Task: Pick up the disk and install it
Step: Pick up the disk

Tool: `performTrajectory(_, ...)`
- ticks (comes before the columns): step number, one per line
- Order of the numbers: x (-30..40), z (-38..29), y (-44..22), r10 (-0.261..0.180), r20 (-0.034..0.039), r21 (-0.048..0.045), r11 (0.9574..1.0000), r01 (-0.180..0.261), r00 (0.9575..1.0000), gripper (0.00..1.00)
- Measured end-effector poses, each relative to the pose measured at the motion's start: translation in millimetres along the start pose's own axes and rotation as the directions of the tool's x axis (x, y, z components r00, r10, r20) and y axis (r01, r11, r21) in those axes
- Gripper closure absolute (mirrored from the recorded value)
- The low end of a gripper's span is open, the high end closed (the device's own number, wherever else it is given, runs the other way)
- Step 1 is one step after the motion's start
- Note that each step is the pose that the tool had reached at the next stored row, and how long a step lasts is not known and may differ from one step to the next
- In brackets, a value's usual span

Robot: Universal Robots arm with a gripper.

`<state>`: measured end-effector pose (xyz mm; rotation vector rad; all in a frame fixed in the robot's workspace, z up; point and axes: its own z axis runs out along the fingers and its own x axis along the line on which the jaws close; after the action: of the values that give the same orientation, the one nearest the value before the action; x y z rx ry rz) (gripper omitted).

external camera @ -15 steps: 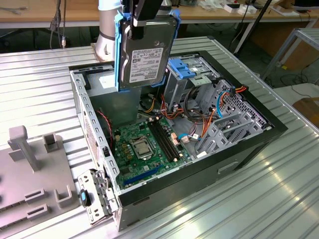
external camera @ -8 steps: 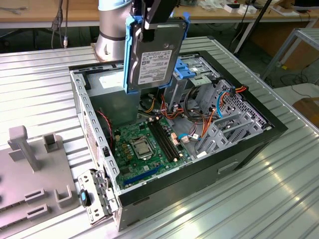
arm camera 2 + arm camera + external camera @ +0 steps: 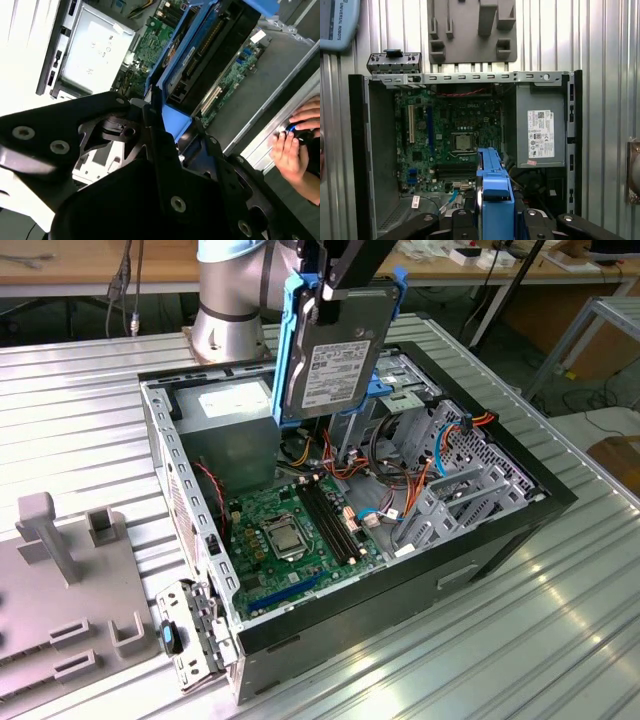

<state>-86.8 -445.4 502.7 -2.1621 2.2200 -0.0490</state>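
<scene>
The gripper (image 3: pixel 338 278) is clamped on the disk (image 3: pixel 335 350), with a black finger on each side of its upper end. It holds the disk upright in the air above the open case (image 3: pixel 400 620). The top edge of the exterior view cuts off the gripper's body and most of the arm.

The disk's white label faces that camera, and the blue bracket (image 3: pixel 290 350) runs along its edges. It hangs over the middle of the case, in front of the power supply (image 3: pixel 235 430) and above the board (image 3: pixel 285 535), touching neither. It hides some of the wiring and the bay behind it.

In the first wrist view the disk shows edge-on, mostly as bracket, and a pendant (image 3: pixel 337 25) is cut off at the corner. In the second wrist view the gripper's dark housing blocks much of the foreground, and the disk's far face is dim.

Two hands are at the table's edge there. Their fingers are on something small and blue that is hard to make out.
</scene>
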Motion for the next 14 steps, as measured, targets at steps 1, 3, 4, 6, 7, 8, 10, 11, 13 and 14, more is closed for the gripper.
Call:
performTrajectory(1,4.8,0.0,-0.9,0.0,-0.0003,0.0001,1.0,0.0,1.0,0.63)
performTrajectory(3,10.7,0.1,-2.1,0.0,-0.0022,0.0001,1.0,0.0,1.0,0.63)
performTrajectory(4,11.0,0.2,-2.2,0.0,-0.0022,0.0002,1.0,0.0,1.0,0.63)
performTrajectory(6,11.1,0.1,-2.3,0.0,-0.0026,0.0001,1.0,0.0,1.0,0.63)
performTrajectory(7,11.2,0.1,-2.3,0.0,-0.0025,0.0001,1.0,0.0,1.0,0.63)
performTrajectory(8,11.3,0.2,-2.3,0.0,-0.0024,0.0001,1.0,0.0,1.0,0.63)
performTrajectory(10,11.5,0.2,-2.3,0.0,-0.0024,0.0002,1.0,0.0,1.0,0.63)
performTrajectory(11,11.5,0.1,-2.4,0.0,-0.0025,0.0001,1.0,0.0,1.0,0.63)
performTrajectory(13,11.6,0.1,-2.4,0.0,-0.0025,0.0001,1.0,0.0,1.0,0.63)
performTrajectory(14,11.7,0.1,-2.4,0.0,-0.0025,0.0001,1.0,0.0,1.0,0.63)
